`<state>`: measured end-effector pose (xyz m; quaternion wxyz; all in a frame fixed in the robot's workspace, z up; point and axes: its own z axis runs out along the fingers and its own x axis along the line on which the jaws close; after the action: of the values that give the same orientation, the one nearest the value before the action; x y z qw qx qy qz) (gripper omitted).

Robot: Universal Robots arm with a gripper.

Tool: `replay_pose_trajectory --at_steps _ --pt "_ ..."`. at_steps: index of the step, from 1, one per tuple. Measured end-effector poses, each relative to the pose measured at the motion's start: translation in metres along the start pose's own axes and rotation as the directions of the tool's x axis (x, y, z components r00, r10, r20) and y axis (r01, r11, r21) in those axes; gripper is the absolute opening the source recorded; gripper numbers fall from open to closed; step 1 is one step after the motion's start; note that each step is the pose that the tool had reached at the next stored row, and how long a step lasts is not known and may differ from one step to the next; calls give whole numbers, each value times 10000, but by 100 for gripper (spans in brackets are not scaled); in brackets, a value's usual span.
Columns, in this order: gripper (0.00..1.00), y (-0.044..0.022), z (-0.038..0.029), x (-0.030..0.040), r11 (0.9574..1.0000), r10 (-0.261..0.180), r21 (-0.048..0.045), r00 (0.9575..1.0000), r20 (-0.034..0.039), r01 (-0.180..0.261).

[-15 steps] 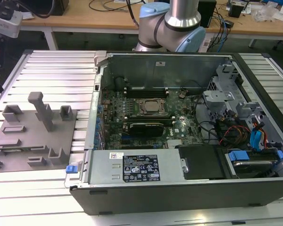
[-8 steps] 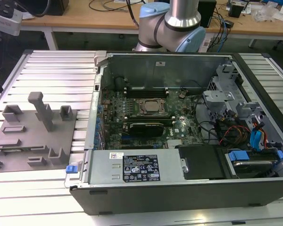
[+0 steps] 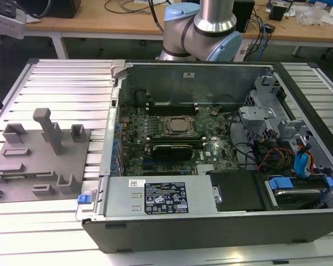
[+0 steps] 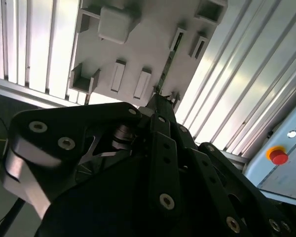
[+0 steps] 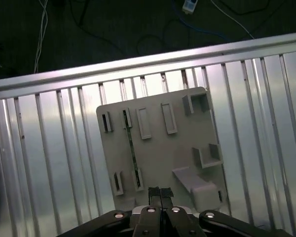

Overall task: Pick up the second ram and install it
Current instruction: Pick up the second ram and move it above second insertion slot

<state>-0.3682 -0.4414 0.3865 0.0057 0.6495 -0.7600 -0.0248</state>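
First wrist view, tool (image 5: 160,193) closed on nothing, second ram (image 5: 130,145) edge-up in gray tray (image 5: 183,148) slot nearby

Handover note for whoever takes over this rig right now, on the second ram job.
Gripper: fingers together, holding nothing, above the grey holder plate.
Second ram: on edge in a slot of that plate, apart from the gripper.
Computer case: open beside the plate, motherboard exposed.
Done: nothing on this ram yet.
Left: pickup and install.
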Motion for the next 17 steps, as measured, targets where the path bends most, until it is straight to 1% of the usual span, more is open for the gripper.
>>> replay_pose_trajectory --at_steps 3,7,13,14,16,17 --pt "11 0 0 0 9995 -318 -8 9995 -14 318" --pt "11 0 0 0 9975 -713 -18 9974 -31 713" --pt "11 0 0 0 9970 -774 -19 9970 -34 774" --pt "11 0 0 0 9970 -775 -19 9970 -34 775" --pt "24 0 0 0 9970 -777 -19 9970 -34 777" --pt "24 0 0 0 9970 -778 -20 9970 -34 778"
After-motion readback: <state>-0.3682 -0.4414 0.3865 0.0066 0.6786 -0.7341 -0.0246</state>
